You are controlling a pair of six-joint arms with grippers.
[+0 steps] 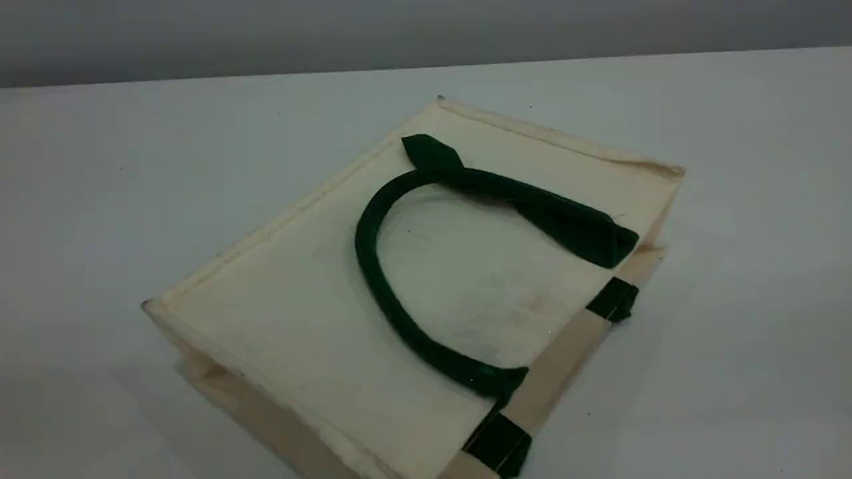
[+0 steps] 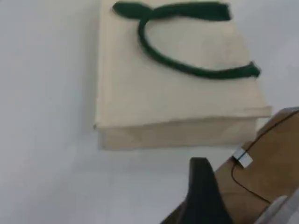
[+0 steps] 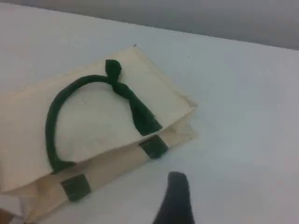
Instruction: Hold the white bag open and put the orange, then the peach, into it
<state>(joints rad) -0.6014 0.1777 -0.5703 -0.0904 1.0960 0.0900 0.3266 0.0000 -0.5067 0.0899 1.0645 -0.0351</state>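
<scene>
Surface: pale grey-white counter (image 1: 133, 166), matte and plain, running the full width of the scene view.
Room: a flat darker grey wall (image 1: 266, 33) behind the counter's far edge.
Task item location: the white bag (image 1: 299, 319) lies flat on its side at the middle of the counter, collapsed. Its mouth faces the lower right of the scene view.
Left tool (image 2: 203, 191): one black fingertip shows, above bare counter and apart from the bag. The jaws stand wide with nothing between them.
Left wrist view only: one of the bag's folded sides faces this camera. A tan panel (image 2: 273, 163) stands beside the fingertip, carrying a thin dark cable (image 2: 243, 182) and a small white clip (image 2: 242, 157).
Scene view only: most of the outline of the bag, with neither tool in frame.
Right tool (image 3: 176, 196): one black fingertip shows, over bare counter just beside the bag's mouth side. It is spread wide and has hold of nothing.
Right wrist view only: the mouth edge seen head on, gaping slightly at its right corner.
Materials: cream canvas, boxy, with stiff seamed edges and faint smudges on the upper panel.
Handle (image 1: 373, 279): a dark green strap lying in an arc on the upper panel, twisted at its far end.
Rim: two dark green patches (image 1: 614, 299) on the lower panel.
</scene>
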